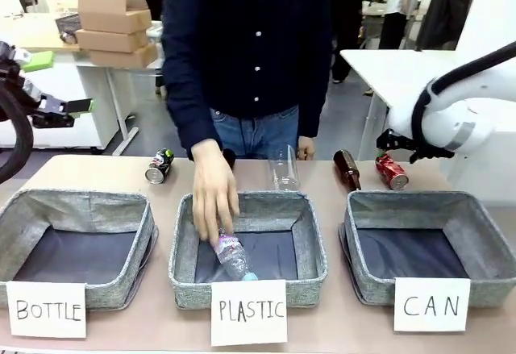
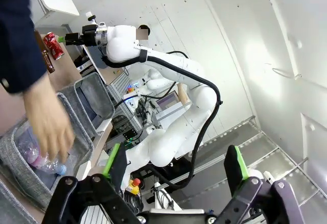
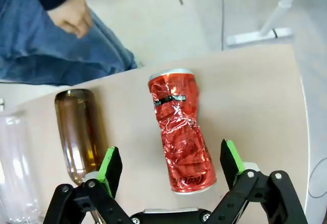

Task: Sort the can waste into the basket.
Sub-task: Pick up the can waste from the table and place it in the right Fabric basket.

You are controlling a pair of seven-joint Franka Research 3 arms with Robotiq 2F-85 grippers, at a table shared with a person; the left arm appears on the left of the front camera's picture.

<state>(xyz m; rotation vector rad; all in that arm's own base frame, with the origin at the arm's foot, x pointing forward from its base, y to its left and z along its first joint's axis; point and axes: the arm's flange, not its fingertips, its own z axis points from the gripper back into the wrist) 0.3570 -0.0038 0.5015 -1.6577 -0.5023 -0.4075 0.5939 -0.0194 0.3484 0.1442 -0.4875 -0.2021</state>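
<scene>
Red crumpled metal is lying squarely between the green pads of the right tool (image 3: 170, 162), which is hovering released, its jaws standing wide, over the red can (image 3: 180, 131) at the far right of the surface (image 1: 97, 172), just behind the CAN basket (image 1: 411, 199). The can is resting on its side, dented at the waist, with its long axis running roughly along the fingers, so the pads are facing its curved flanks. That is looking like a workable line for the grasp. Coming straight down is probably the sound choice, with the can centred so that neither pad is nudging it into a roll. A brown bottle (image 3: 79, 127) is lying beside the can, apart from it but close under one finger, so the descent is calling for no drift toward the glass. Thin crushed metal is likely giving under pressure, so closing gently near the waist is seeming wiser than pinching an end. With the basket sitting just to the near side of the can, a short lift and a short carry are probably sufficing before release over the dark lining. The left tool (image 1: 68, 110) is hanging raised and released at the left, well apart from the dark can (image 1: 159, 165), which is lying on the surface behind the BOTTLE basket (image 1: 81, 201). The person's hand (image 1: 214, 189) is reaching into the PLASTIC basket (image 1: 310, 249), so the middle of the surface is best avoided.
</scene>
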